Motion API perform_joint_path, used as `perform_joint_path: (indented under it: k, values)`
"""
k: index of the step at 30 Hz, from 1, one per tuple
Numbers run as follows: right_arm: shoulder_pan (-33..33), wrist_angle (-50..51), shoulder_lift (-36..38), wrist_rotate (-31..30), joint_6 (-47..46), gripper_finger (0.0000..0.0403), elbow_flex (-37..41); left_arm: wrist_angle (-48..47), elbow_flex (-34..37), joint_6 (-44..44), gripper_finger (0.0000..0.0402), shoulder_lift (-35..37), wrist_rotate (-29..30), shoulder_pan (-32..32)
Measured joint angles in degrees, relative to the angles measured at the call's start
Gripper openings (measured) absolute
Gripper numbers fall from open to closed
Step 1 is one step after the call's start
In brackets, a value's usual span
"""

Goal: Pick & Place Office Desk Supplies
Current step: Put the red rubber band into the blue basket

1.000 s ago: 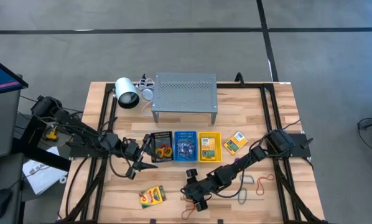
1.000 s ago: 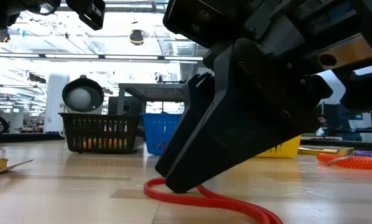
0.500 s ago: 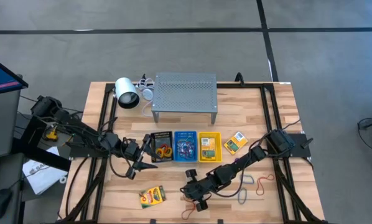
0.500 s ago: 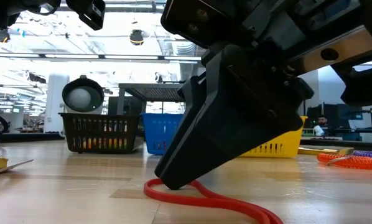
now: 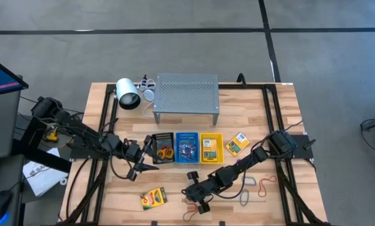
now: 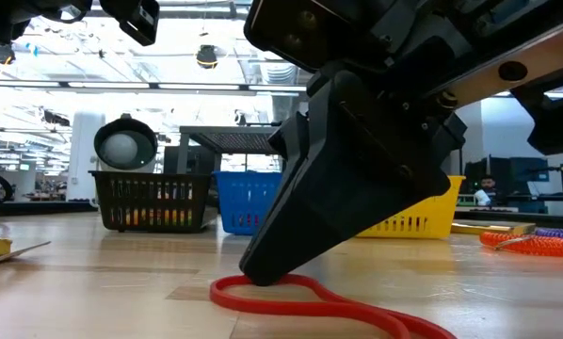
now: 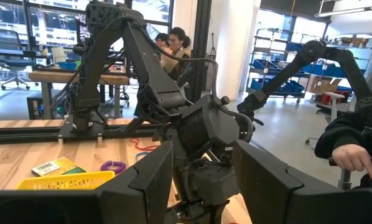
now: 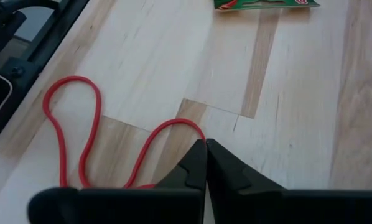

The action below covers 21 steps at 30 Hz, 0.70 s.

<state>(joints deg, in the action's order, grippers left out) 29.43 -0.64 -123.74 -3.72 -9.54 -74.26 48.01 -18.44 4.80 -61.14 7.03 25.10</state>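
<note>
Having been brought together within the last second, the right arm's jaws (image 8: 206, 155) are seen pinched on the thin red rubber-band loop (image 8: 74, 134) against the wooden worktop (image 8: 298, 93), so lifting is judged next.

The right arm's dark two-finger gripper (image 8: 205, 144) is lowered to the surface, its fingertips pressed fully together. The left arm's dark two-finger gripper (image 5: 151, 150) is held raised, its fingers (image 7: 145, 180) parted.
</note>
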Motion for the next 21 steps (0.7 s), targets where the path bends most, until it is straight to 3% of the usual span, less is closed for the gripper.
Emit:
perform_joint_path:
  k: [21]
  values:
    - [0.04,22.46,-0.07,-2.94,5.58,0.0000,-13.43,-0.03,0.00,0.02,0.0163,0.00,0.00,0.00]
